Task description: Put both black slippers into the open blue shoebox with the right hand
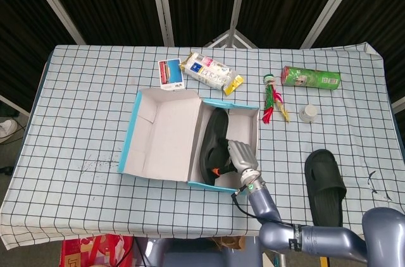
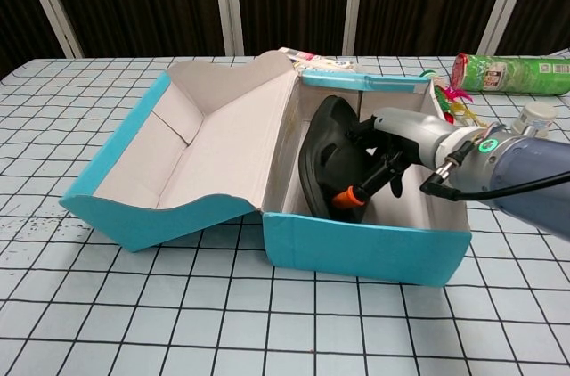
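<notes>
Slippers are half dealt with: one black slipper (image 2: 331, 167) stands on edge inside the blue shoebox (image 2: 365, 247), leaning on its left wall, with the right robot hand (image 2: 392, 149) wrapped around it. The second slipper (image 1: 324, 181) lies flat on the checked desk (image 1: 82, 115), right of the box, and is not yet moved. Both look like smooth moulded rubber; the box is stiff cardboard with a plain pale lining.

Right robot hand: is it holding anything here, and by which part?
Yes. The right robot hand grips a black slipper by its upper strap, inside the blue shoebox.
</notes>
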Controlling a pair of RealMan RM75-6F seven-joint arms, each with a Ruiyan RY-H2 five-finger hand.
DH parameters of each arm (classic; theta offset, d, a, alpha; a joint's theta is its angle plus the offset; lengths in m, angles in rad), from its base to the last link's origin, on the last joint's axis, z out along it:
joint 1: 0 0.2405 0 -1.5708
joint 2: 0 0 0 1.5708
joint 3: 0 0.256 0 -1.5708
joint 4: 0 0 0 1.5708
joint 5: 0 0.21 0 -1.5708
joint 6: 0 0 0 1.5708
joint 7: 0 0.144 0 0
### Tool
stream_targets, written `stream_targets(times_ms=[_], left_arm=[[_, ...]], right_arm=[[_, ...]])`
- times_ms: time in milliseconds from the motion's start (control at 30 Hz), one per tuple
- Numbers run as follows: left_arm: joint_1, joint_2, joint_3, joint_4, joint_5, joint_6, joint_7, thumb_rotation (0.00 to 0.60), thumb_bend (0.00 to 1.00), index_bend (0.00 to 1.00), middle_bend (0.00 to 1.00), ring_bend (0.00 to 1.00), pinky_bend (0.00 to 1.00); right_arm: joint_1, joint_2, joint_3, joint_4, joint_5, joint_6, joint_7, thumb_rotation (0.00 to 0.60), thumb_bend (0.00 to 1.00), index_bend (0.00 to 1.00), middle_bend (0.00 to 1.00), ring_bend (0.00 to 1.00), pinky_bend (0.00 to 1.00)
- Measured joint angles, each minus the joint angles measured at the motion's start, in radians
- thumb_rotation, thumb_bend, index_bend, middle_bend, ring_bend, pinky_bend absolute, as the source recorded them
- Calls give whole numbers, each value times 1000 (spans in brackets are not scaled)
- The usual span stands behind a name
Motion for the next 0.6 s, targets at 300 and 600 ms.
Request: stream_targets(times_ms=[300,600], left_arm=[[0,-1,1,-1,1,0,2,600,373,103,63,32,131],[1,0,1,-2,1,1,1,600,373,104,63,32,131]], right_arm=[[16,39,1,-34,45,-27,-35,600,234,305,216,589,642],[25,57,3,-62,53,-29,-41,600,234,305,119,173,310]])
